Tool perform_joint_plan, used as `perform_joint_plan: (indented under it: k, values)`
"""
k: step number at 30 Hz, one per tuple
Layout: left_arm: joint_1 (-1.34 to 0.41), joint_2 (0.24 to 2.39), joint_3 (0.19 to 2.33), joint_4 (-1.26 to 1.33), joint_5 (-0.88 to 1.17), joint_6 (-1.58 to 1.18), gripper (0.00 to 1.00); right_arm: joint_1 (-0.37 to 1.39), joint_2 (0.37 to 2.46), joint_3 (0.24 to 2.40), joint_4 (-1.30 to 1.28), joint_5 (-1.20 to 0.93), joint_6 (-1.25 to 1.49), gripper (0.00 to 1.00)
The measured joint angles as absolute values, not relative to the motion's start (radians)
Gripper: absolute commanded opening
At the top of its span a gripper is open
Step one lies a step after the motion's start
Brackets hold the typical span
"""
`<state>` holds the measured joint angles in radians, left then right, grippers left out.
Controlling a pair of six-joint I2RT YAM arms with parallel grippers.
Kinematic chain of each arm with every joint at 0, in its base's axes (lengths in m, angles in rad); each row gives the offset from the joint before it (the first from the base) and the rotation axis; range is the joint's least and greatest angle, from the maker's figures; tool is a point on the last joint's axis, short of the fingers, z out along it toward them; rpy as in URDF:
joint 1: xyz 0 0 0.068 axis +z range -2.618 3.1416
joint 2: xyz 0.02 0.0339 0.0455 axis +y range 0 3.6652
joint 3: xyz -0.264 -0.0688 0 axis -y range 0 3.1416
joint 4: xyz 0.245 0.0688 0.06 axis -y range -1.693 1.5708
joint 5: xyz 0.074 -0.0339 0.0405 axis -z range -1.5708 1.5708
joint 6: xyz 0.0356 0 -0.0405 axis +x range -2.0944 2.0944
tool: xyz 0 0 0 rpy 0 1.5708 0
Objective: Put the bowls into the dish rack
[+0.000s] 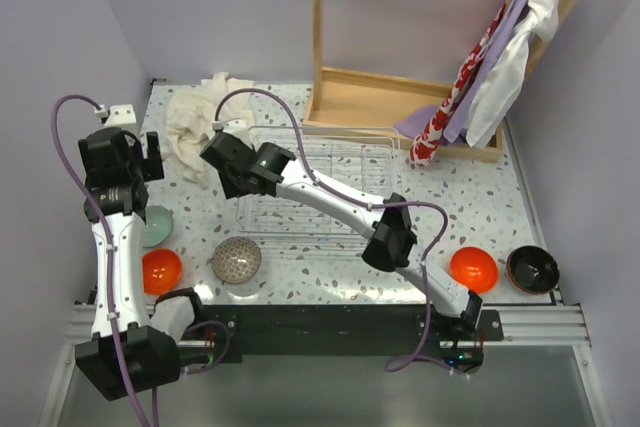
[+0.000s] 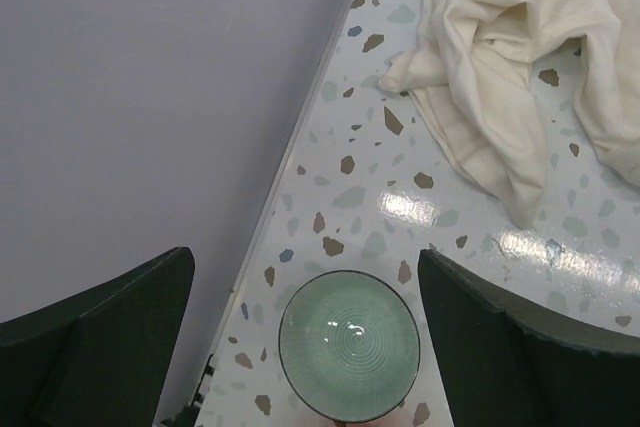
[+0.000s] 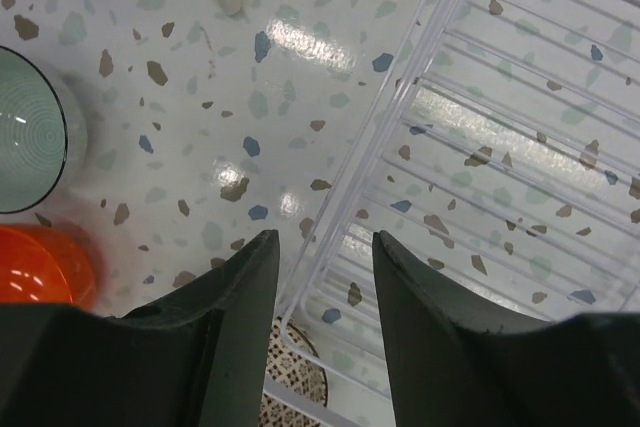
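My left gripper [image 1: 150, 169] [image 2: 305, 265] hangs open over a pale green bowl [image 2: 349, 343] [image 1: 158, 225] with a dark rim, at the table's left edge. A glossy orange bowl [image 1: 162, 269] and a grey patterned bowl [image 1: 236, 260] sit near it. Another orange bowl [image 1: 473, 268] and a dark brown bowl [image 1: 532, 269] stand at the front right. My right gripper [image 1: 218, 155] [image 3: 323, 237] hovers above the left rim of the clear wire dish rack [image 1: 320, 182] [image 3: 500, 127]. Its jaws stand partly apart with nothing between them. No bowl shows in the rack.
A crumpled white cloth [image 1: 200, 122] lies left of the rack, close to both grippers. A wooden frame [image 1: 400, 107] stands behind the rack, with garments [image 1: 500, 57] hanging over its right side. Purple walls close in on the left and back.
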<state>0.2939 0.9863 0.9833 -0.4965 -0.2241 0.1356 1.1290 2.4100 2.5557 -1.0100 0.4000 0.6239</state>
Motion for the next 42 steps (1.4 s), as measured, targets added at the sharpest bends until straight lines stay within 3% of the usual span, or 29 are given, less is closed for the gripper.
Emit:
perform_joint_plan:
  k: [9, 12, 19, 21, 42]
  values:
    - [0.261, 0.985, 0.966, -0.542, -0.244, 0.134, 0.99, 1.119, 2.514, 2.556, -0.923, 0.394, 0.646, 0.45]
    - [0.251, 0.985, 0.966, -0.547, -0.249, 0.131, 0.99, 1.118, 2.531, 2.556, -0.904, 0.394, 0.648, 0.38]
    - [0.233, 0.985, 0.958, -0.558, -0.257, 0.123, 0.99, 1.115, 2.53, 2.542, -0.9, 0.422, 0.681, 0.04]
    - [0.229, 0.985, 0.957, -0.563, -0.257, 0.122, 0.99, 1.115, 2.521, 2.527, -0.9, 0.443, 0.705, 0.0]
    - [0.194, 0.964, 0.939, -0.548, -0.198, 0.087, 0.99, 1.164, 2.161, 2.165, -0.929, 0.524, 0.616, 0.0]
